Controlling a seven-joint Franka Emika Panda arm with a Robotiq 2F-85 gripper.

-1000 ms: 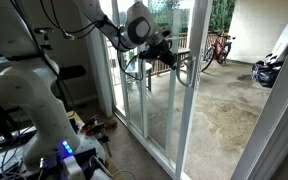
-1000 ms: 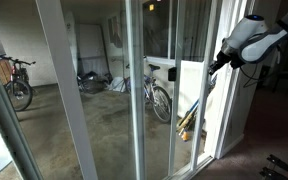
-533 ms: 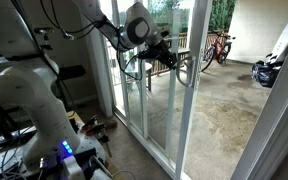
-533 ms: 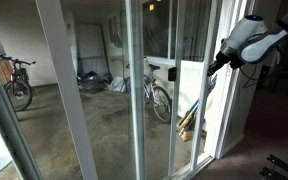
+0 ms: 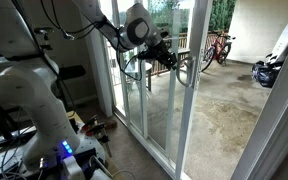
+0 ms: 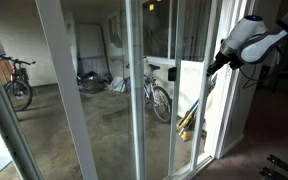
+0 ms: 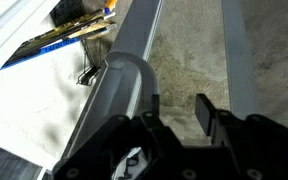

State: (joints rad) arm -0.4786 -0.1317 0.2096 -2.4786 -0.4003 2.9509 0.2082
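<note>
Where the arm (image 5: 94,22) stretches in from ten o'clock in an exterior view, the gripper (image 5: 170,60) sits at the edge of the door (image 5: 149,105). The looped handle (image 5: 187,72) is just beside it toward three o'clock. From this angle I cannot tell how the fingers stand. A bike (image 5: 216,47) leans beyond the glass at one o'clock, and the white base (image 5: 34,95) fills the eight o'clock side.

In an exterior view the gripper (image 6: 215,63) comes in from three o'clock and meets the door (image 6: 222,100) at mid-height. A grey bike (image 6: 160,98) stands near centre and a dark bike (image 6: 19,85) at nine o'clock.

In the wrist view the curved grey handle (image 7: 134,78) arcs off the frame (image 7: 142,25) just above centre. Its lower end is just beside the nine o'clock finger of the gripper (image 7: 177,118). The fingers (image 7: 206,110) stand spread and pinch nothing, with bare concrete (image 7: 189,60) showing in the gap. At ten o'clock a yellow-and-blue thing (image 7: 69,35) lies on a white surface; any print on it is too blurred to read.
</note>
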